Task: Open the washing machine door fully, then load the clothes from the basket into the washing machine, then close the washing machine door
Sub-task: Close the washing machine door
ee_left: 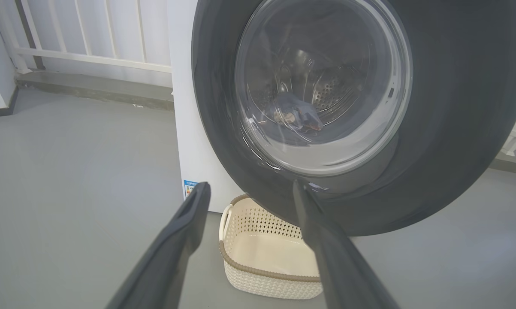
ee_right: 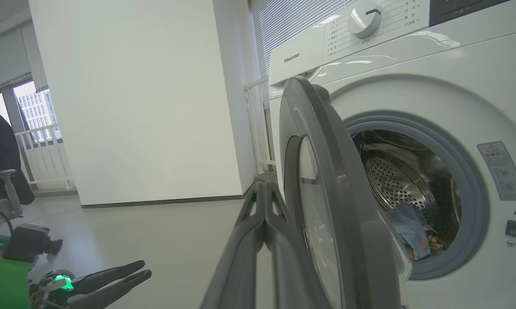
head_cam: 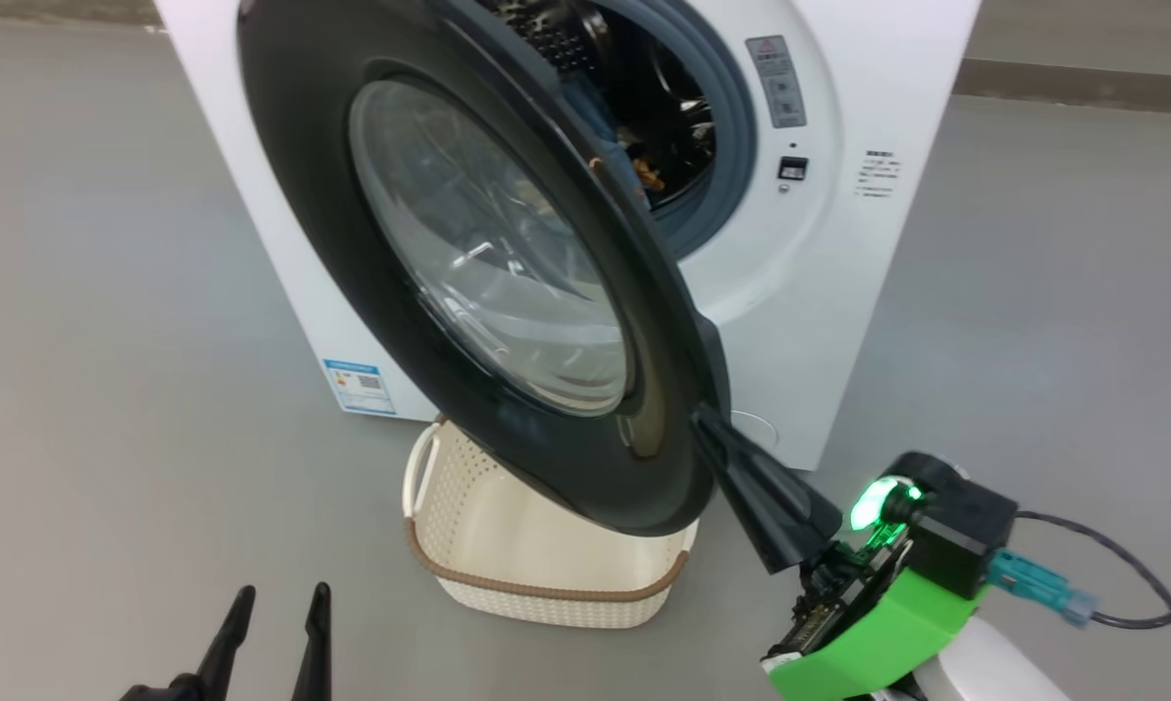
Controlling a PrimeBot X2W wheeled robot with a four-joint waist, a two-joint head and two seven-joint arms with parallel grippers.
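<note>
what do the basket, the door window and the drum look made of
Small cream rectangular basket: moulded plastic, matte, judging by its punched diamond holes. Bulging clear door window: probably glass, glossy with reflections. Perforated grey drum: seemingly stainless steel, shiny.

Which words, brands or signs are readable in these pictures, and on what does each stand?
"Hisense": on the washing machine top panel, near the dial.
Programme words around the dial: too small.
Text on the grey warning sticker: too small; a triangle sign tops it.
Text on the blue label sticker: blurred.
</note>
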